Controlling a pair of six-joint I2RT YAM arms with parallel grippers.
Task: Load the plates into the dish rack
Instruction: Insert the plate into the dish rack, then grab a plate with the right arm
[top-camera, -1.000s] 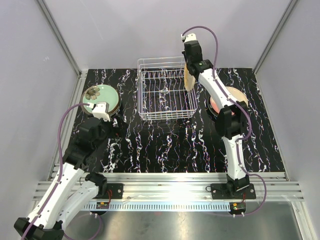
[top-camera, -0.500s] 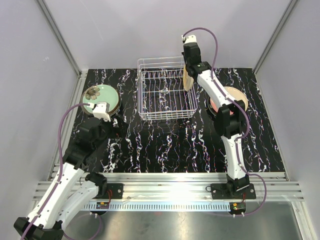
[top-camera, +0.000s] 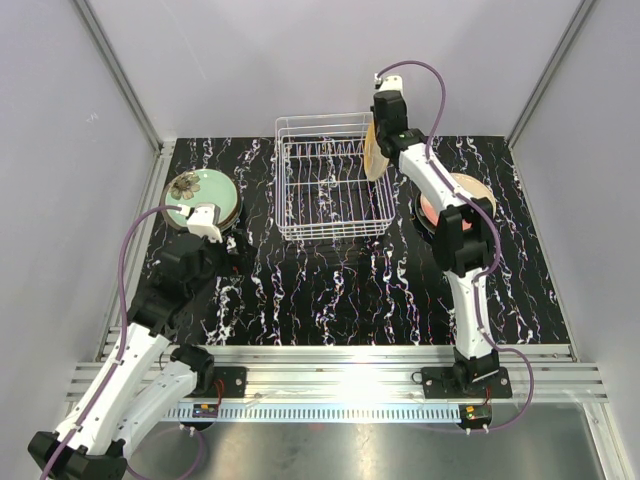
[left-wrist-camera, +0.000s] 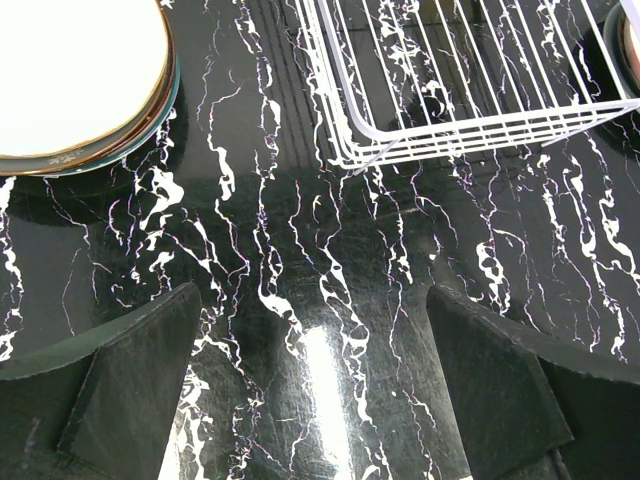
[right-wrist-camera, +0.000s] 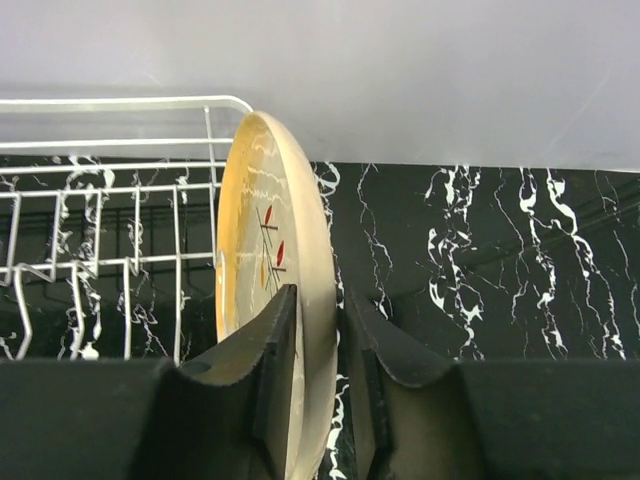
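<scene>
You see a cream plate (right-wrist-camera: 252, 225) with red flecks and dark lines, a white wire rack (top-camera: 336, 234) — and a black table (top-camera: 320, 292) veined white.

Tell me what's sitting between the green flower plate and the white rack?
Nothing sits there: only bare black marbled tabletop lies between the green floral plate and the dish rack, as the top external view shows.

wire dish rack (top-camera: 333, 232), cream plate (right-wrist-camera: 250, 230) upright at its right, mint plates (top-camera: 200, 192) left, peach plates (top-camera: 472, 190) right
</scene>
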